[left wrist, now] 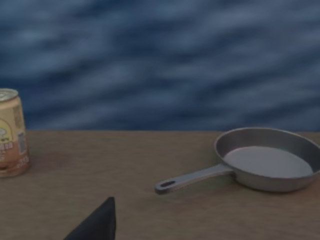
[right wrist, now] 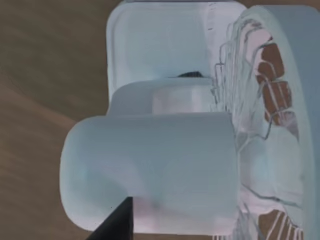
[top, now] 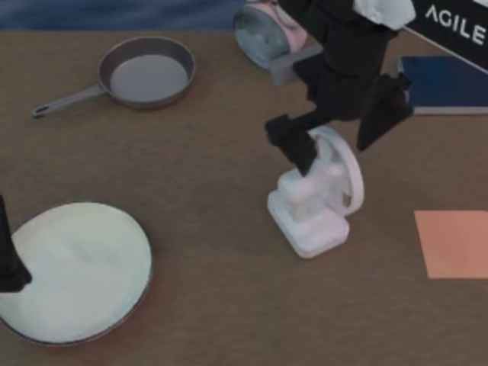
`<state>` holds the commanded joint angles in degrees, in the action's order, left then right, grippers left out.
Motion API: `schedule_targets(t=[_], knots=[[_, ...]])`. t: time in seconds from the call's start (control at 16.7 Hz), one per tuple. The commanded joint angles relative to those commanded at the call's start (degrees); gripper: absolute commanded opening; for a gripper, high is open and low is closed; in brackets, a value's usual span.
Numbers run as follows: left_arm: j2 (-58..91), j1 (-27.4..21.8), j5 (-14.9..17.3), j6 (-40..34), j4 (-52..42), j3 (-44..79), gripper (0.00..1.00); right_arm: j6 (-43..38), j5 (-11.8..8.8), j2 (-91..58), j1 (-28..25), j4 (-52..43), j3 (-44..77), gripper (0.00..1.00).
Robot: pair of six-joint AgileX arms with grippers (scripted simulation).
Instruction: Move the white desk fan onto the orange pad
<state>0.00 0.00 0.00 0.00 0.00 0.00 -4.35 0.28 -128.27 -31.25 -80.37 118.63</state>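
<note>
Brown table [top: 213, 152]; pan [top: 149, 72] upper left; plate [top: 72, 271] lower left; white desk fan [top: 316, 194] centre; orange pad [top: 454, 242] right; book [top: 446, 84], clock [top: 267, 32] top.

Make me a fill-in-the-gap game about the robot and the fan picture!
1. The white desk fan stands on the bare ____, not yet on the orange pad.
2. The ____ gripper hangs open around the fan.
3. The left gripper is parked over the big white ____.
4. The grey frying pan has nothing ____ it.

Missing words: table; right; plate; in
</note>
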Motion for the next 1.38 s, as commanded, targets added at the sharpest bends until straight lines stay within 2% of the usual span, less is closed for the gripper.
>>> schedule_targets(t=[0.54,1.14,1.38], knots=[[0.0,0.0,0.0,0.0,0.0,0.0,1.0,0.0,0.0,0.0,0.0,0.0,0.0,0.02],[0.0,0.0,0.0,0.0,0.0,0.0,1.0,0.0,0.1,0.4,0.1,-0.2,0.1,0.0],[0.0,0.0,0.0,0.0,0.0,0.0,1.0,-0.2,0.1,-1.0,0.1,-5.3,6.6,0.0]])
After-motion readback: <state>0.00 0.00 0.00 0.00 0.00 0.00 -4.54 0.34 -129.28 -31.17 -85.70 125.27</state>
